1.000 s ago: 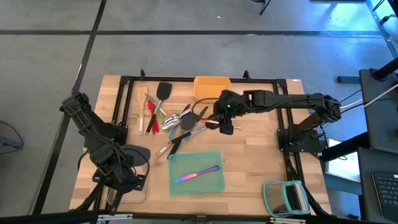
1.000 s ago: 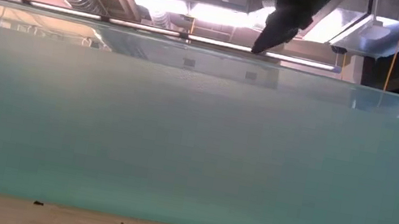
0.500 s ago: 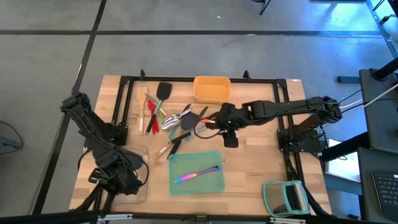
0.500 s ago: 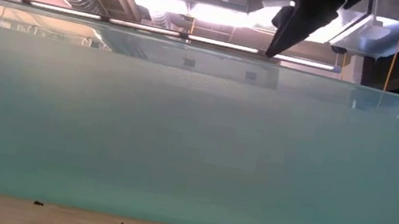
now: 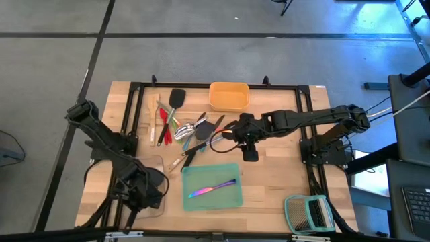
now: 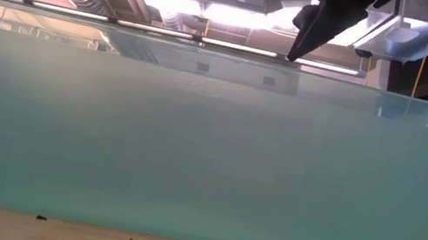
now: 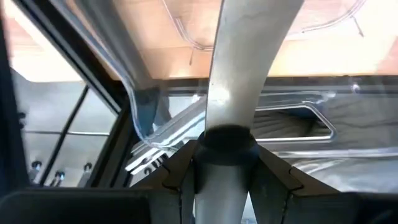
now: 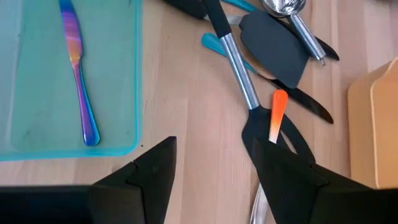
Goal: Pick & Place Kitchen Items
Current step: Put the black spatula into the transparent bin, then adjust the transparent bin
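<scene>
My left gripper (image 5: 143, 192) stands near the table's front left, over the clear tray (image 5: 156, 167), and is shut on a grey-handled utensil (image 7: 239, 74) that shows best in the left wrist view. My right gripper (image 5: 249, 152) hangs open above bare wood between the utensil pile (image 5: 185, 128) and the teal tray (image 5: 228, 198). In the right wrist view its fingers (image 8: 214, 163) stand apart, with a steel-handled black spatula (image 8: 239, 74) and an orange-tipped tool (image 8: 277, 115) lying just past them. An iridescent knife (image 8: 78, 68) lies flat in the teal tray (image 8: 31, 93). My left gripper pinches the utensil's grey handle (image 7: 225, 171) between its two fingers, just behind a black band (image 7: 227, 138) on it. The handle sticks out forward along the fingers, slanting down over the clear tray (image 7: 298, 121). Its far end runs out of the picture.
A yellow tray (image 5: 228, 95) stands at the table's far edge, behind the pile. A green-framed slatted rack (image 5: 309, 212) sits at the near right corner. A black frame (image 5: 134, 114) borders the work area. In the low view the teal tray's wall (image 6: 191, 151) fills the picture, with my right gripper (image 6: 307, 35) above.
My left gripper has sunk toward the clear tray with the grey-handled utensil, tipping a little. My right gripper has gone toward the table's near edge, away from the yellow tray, then stopped, its fingers open as before.
</scene>
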You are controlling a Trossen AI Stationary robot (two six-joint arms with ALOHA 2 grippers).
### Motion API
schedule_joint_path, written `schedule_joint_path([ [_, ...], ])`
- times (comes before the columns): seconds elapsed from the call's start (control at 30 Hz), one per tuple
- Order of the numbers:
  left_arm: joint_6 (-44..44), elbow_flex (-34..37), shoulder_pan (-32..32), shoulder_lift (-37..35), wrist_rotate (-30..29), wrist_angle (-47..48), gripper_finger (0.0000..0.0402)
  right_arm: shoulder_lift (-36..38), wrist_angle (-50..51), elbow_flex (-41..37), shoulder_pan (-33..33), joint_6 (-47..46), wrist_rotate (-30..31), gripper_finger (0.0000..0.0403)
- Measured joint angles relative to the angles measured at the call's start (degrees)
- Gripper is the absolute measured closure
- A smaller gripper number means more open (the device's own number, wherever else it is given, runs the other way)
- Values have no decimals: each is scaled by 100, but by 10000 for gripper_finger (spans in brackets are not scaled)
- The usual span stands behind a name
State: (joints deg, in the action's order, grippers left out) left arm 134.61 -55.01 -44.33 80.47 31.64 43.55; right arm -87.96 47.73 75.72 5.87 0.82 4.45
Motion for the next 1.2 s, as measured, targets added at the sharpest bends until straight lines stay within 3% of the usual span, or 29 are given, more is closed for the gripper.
schedule_joint_path([
  [0.4, -37, 225, 528, -4, -42, -569, 295, 0, 10, 0, 2, 24, -2, 187],
  [0.63, -81, 225, 476, -3, -14, -540, 295, 0, 56, 0, 31, 34, -4, 187],
  [0.93, -209, 225, 427, -2, -182, -675, 184, 0, 58, 0, 28, 50, -4, 187],
  [1.2, -251, 225, 527, -2, -342, -1251, 192, 0, 48, 0, 28, 51, -4, 187],
])
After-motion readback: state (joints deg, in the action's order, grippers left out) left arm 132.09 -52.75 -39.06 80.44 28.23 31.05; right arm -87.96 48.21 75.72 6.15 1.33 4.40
